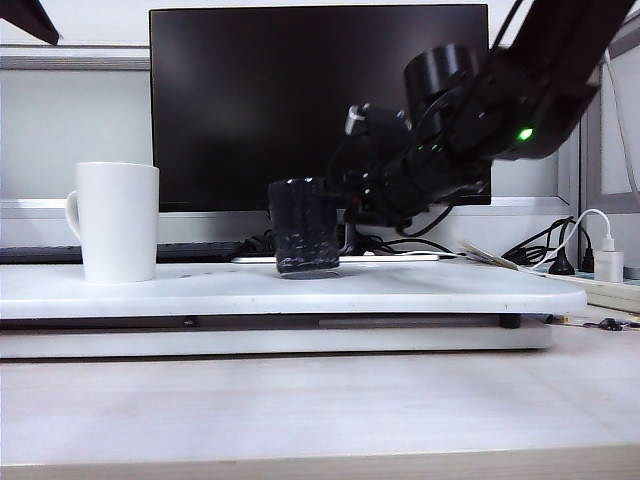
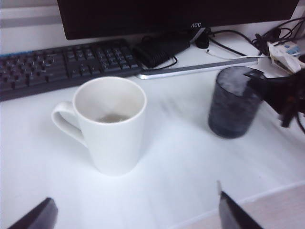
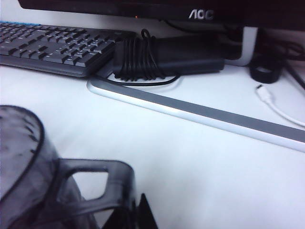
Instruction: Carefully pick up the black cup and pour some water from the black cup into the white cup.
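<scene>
black cup: held slightly tilted just above the white board (image 1: 420, 290), about the middle in the exterior view (image 1: 303, 226), mottled grey flecks all over

white cup: way over at 9 o'clock from the black cup (image 1: 118, 221), well apart from it, handle pointing further out to 9; the left wrist view looks down into it and there's only a faint brownish mark at the bottom (image 2: 110, 125)

right gripper: comes in from 3 o'clock of the black cup (image 1: 352, 196), fingers pinched shut on the cup's loop handle (image 3: 93, 183); a dark fingertip shows right against the handle in its own wrist view (image 3: 143, 215)

left gripper: hanging above the board with jaws spread wide and nothing in them (image 2: 136, 212); white cup sits just past it, black cup further off toward the right arm

room: bare board between the two cups, nothing in the way; board's front edge is close in front of both cups; behind the board there's a keyboard (image 2: 62, 67), a coiled power brick (image 3: 162, 57) and the monitor (image 1: 320, 105); cables and a white charger (image 1: 608, 262) at 3 o'clock past the board's end

writing: "AOC" on the monitor's lower bezel (image 3: 202, 15), also readable in the left wrist view; keyboard legends too blurry to read
</scene>
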Controlling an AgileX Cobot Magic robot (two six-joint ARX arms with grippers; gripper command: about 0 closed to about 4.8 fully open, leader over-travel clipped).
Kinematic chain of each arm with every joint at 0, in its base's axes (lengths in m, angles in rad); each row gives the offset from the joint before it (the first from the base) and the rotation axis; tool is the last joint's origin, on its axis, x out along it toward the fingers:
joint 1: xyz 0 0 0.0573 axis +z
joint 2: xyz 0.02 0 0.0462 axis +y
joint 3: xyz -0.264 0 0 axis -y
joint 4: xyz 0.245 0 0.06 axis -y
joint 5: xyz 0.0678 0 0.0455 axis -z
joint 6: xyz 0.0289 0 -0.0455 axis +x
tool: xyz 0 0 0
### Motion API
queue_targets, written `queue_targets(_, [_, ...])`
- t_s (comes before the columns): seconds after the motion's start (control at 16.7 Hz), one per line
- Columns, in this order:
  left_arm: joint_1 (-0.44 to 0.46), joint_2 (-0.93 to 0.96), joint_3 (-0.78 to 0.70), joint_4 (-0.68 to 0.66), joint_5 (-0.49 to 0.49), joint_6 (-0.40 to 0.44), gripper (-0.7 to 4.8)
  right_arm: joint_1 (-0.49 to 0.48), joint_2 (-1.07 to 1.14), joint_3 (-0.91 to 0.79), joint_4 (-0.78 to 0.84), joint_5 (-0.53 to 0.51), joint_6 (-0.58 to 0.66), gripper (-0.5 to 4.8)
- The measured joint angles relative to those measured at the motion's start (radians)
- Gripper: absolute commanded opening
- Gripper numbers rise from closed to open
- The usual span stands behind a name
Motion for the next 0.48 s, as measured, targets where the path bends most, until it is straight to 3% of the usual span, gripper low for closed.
queue_targets(0.48, [0.000,0.000,0.000,-0.031,-0.001,0.002,4.79,-0.002,0.032,0.035,-0.014,0.003,0.003,-0.02])
